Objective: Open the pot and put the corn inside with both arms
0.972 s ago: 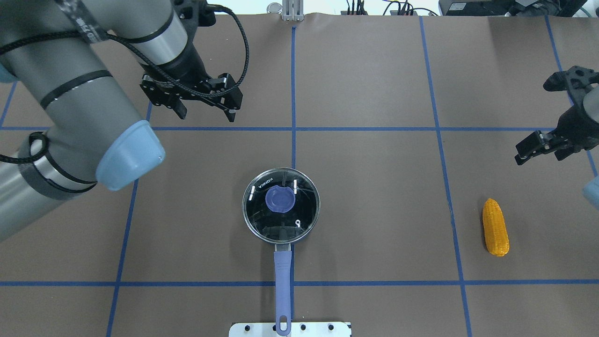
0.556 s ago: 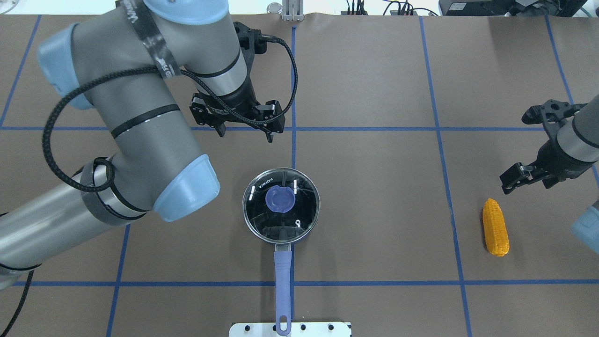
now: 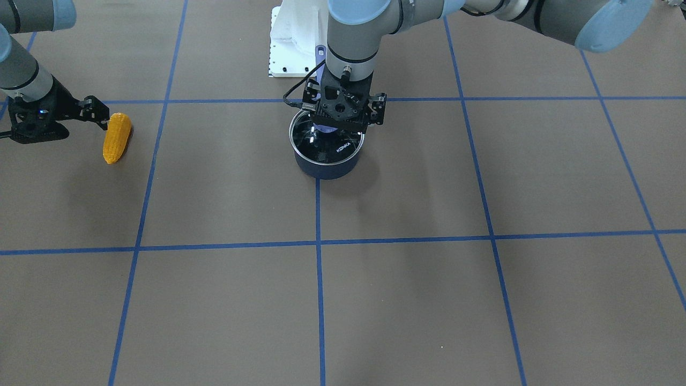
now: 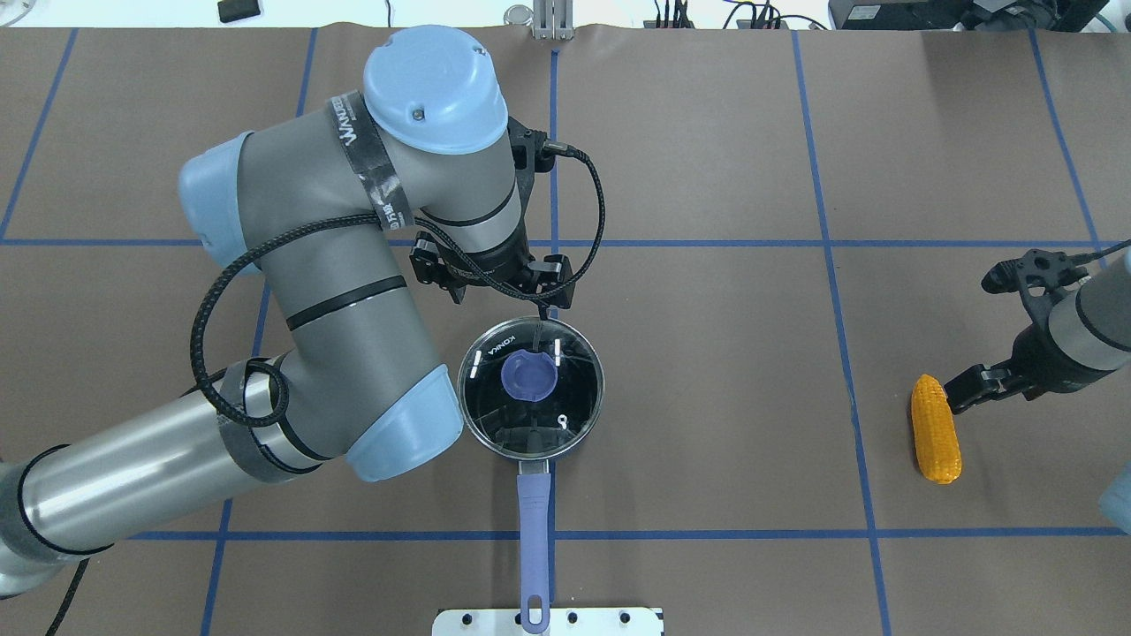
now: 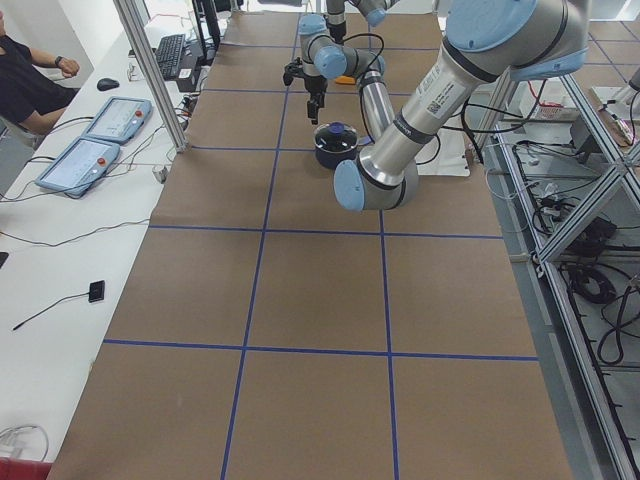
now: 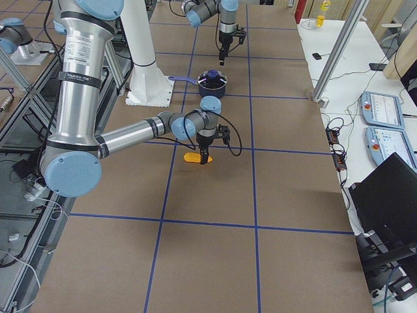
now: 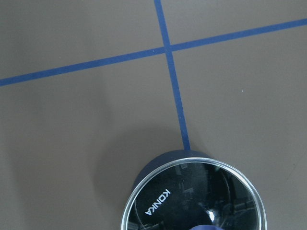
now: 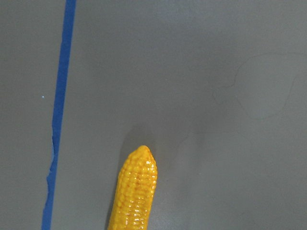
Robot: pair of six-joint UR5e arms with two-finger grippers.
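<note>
The left gripper [image 4: 502, 300] is hanging with its two fingers spread wide and nothing between them. In the overhead view it is sitting just past the far rim of the pot [image 3: 327, 166]. In the front-facing view it is overlapping the lid's blue knob [image 4: 528, 374], so it is hovering above the lid rather than touching it. The left wrist camera is looking down on the far half of the glass lid [image 7: 192, 201], with its white KONKA lettering showing.

The pot is standing near the table's middle, beside a crossing of blue tape lines [image 4: 555, 177]. The lid is sitting closed on it. The periwinkle handle [image 4: 534, 521] is pointing back toward the robot, its end lying over the white base plate [image 4: 618, 618].

The right gripper [image 3: 56, 126] is also holding its fingers apart and is carrying nothing. One finger [image 4: 961, 393] is hanging just beside the tapered tip of the corn [image 4: 936, 428], and whether they touch cannot be told. The corn is lying flat on the brown table cover [image 4: 707, 442], well off to the robot's right of the pot, with its narrow end pointing away from the robot.
</note>
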